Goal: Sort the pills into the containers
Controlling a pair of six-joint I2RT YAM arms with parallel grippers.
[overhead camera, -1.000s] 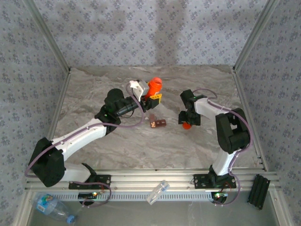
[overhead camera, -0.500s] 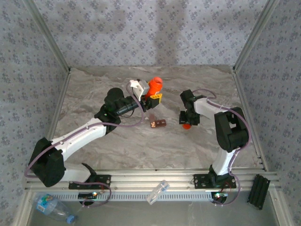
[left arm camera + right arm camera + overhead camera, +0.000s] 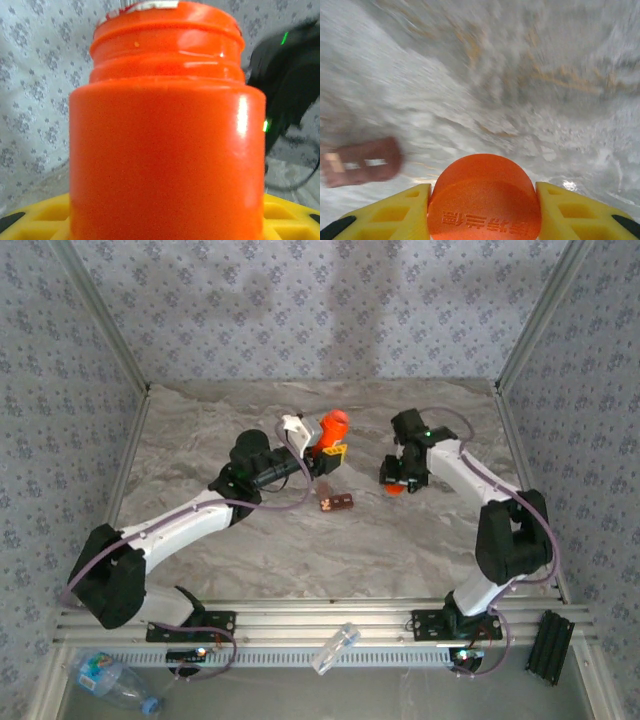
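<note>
**Off-task odds and ends around my cell**

From the overhead camera I see a marbled grey table (image 3: pixel 300 560) boxed in by walls (image 3: pixel 300 300) of grey flowered paper, with aluminium posts (image 3: pixel 98 315) at the back corners. A slotted aluminium rail (image 3: pixel 330 618) runs along the near edge. Below it, at the left, a clear water bottle (image 3: pixel 108 680) with a blue label lies on its side. A small clear plastic piece (image 3: pixel 336 648) lies tilted near the middle. A black ribbed block (image 3: pixel 549 646) sits at the right end.

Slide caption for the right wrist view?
Right tool clamps an orange cap between yellow fingers over the marbled table; brown packet at frame left.
</note>
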